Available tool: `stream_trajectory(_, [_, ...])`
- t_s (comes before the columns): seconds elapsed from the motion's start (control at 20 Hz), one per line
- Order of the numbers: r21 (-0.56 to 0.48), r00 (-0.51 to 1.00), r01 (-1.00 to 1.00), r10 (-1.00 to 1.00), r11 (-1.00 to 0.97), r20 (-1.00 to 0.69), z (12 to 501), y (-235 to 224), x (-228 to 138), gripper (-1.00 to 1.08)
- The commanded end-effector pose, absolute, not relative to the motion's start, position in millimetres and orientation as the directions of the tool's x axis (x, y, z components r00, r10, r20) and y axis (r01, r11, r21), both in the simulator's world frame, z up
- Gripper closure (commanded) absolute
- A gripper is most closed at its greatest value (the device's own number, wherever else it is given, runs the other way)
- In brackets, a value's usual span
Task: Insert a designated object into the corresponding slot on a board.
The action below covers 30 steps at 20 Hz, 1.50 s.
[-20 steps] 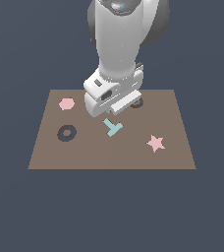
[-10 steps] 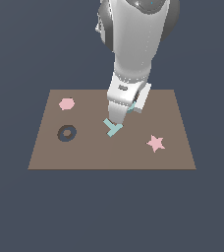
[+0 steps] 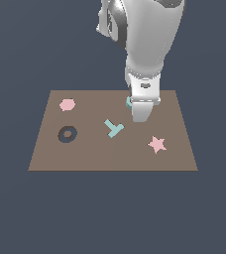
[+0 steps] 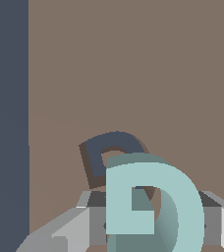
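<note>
Hand [image 4: 148, 231] clamped on teal G [image 4: 155, 204], held just above and partly overlapping dark slot [image 4: 101, 152] in board [image 3: 85, 149]

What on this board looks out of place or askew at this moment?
The teal G-shaped piece, between the fingers, sits offset from the dark slot, only partly overlapping it. The board looks orderly otherwise.

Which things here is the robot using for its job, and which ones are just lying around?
For the job:
- teal piece, held by the gripper
- dark slot beneath it
- board

Just lying about:
- teal T-piece
- pink hexagon
- pink star
- dark ring
</note>
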<state>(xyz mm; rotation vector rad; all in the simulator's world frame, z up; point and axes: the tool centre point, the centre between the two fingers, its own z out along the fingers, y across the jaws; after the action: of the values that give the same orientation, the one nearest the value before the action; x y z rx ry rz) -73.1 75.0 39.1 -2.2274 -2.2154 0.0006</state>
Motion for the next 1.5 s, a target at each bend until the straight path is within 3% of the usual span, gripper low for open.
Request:
stream_trajectory(0.0, [0.000,-0.069,0.998,0.998,0.069,0.000,40,79,-76,1.08])
stream_trajectory(0.45, [-0.001,-0.220,0.975,0.975,0.220,0.000,40,87,-85,1.08])
stream_trajectory(1.1, [-0.001,-0.241,0.971,0.971,0.241,-0.001,30,88,-87,1.08])
stream_trajectory(1.15, [-0.001,-0.241,0.971,0.971,0.241,-0.001,30,88,-87,-0.92])
stream_trajectory(1.45, [-0.001,-0.241,0.971,0.971,0.241,-0.001,30,88,-87,-0.92])
